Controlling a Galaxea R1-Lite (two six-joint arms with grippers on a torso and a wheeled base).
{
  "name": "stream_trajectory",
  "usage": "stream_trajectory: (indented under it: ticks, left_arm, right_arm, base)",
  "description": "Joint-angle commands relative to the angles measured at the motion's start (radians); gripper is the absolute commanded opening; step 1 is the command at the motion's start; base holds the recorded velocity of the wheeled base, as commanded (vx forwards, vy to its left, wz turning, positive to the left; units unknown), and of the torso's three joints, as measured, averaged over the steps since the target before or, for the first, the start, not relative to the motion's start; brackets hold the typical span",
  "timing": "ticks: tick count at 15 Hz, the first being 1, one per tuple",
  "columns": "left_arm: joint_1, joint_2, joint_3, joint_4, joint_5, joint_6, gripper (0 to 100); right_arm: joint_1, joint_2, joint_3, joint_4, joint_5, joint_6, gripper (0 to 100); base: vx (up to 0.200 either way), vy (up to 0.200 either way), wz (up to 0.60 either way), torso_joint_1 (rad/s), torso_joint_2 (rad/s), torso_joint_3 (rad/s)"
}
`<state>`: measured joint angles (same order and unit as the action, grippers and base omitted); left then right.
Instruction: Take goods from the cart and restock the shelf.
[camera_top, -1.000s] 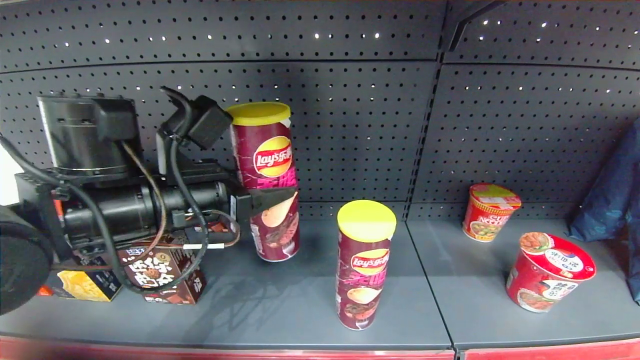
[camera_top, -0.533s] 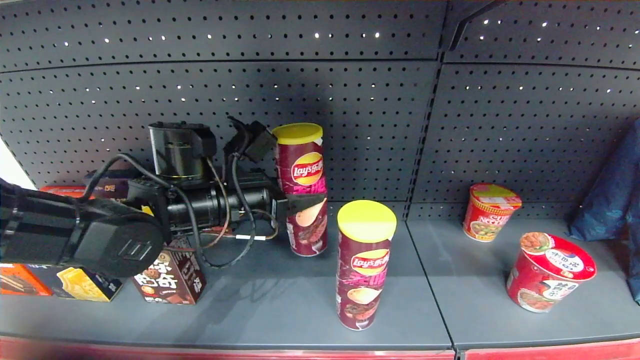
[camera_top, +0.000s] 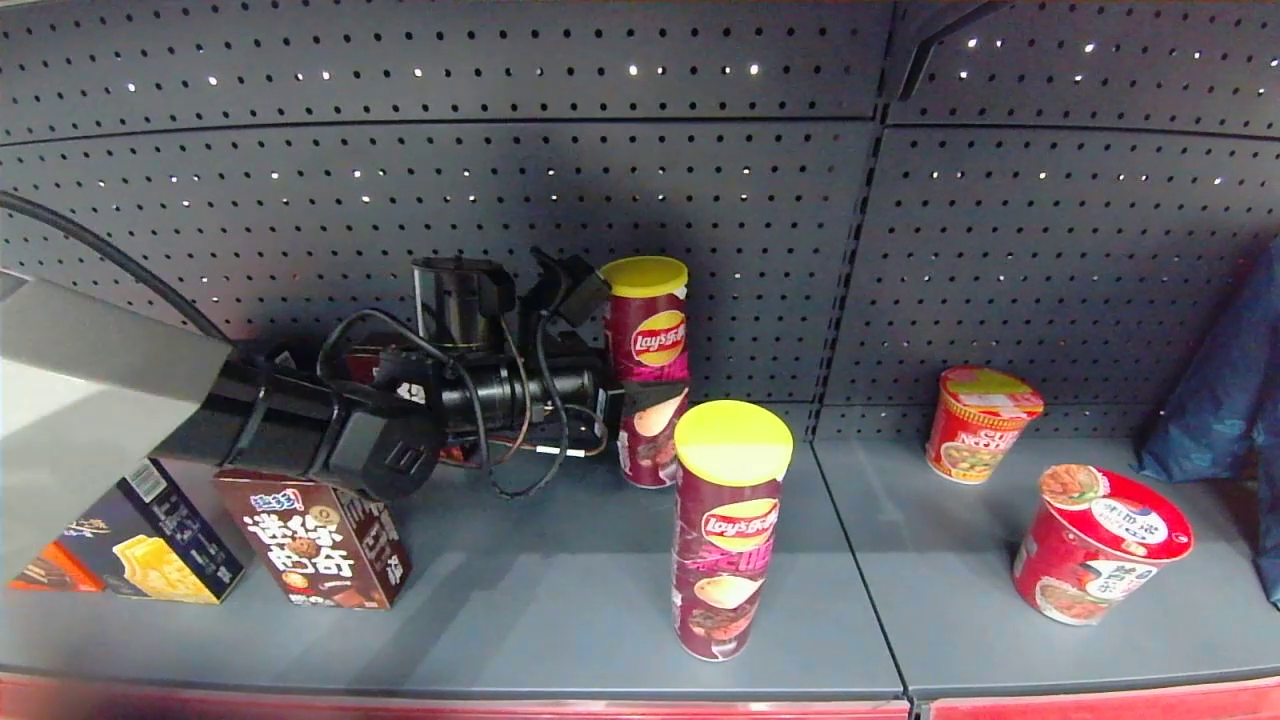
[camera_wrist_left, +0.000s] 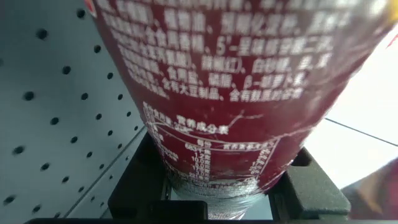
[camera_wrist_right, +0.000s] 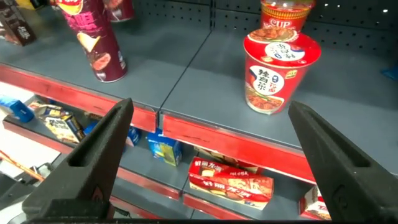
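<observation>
Since the earlier frames, the left arm is carrying the held crisp canister (camera_top: 648, 340) deeper toward the perforated metal back panel (camera_top: 780, 220). The left gripper (camera_top: 652, 393) is clamping this glossy, yellow-lidded cylinder at mid-height, upright, behind a matching front canister (camera_top: 727, 530) on the smooth grey shelf (camera_top: 540, 600). The right gripper (camera_wrist_right: 211, 109) is hanging with its fingers spread wide before the shelf's red edge. Whether the held canister's base is touching the shelf is proving hard to make out.
</observation>
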<state>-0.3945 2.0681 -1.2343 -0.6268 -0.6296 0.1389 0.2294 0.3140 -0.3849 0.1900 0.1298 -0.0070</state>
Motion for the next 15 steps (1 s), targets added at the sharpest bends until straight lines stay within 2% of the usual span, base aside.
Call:
stream_trajectory:
  ticks: [1, 11, 15]
  left_arm:
    - [-0.001, 0.050, -0.027, 0.001, -0.004, 0.002, 0]
    - [-0.006, 0.127, -0.087, -0.008, -0.004, 0.002, 0]
    - [-0.009, 0.141, -0.085, -0.010, -0.002, 0.014, 0]
  right_arm:
    - [-0.004, -0.001, 0.000, 0.000, 0.001, -0.001, 100]
    - [-0.004, -0.001, 0.003, 0.000, 0.001, -0.001, 100]
    - [-0.004, 0.000, 0.006, 0.002, 0.001, -0.001, 100]
  base:
    - [0.000, 0.000, 0.00, 0.000, 0.00, 0.000]
    - [0.000, 0.000, 0.00, 0.000, 0.00, 0.000]
    - [0.000, 0.000, 0.00, 0.000, 0.00, 0.000]
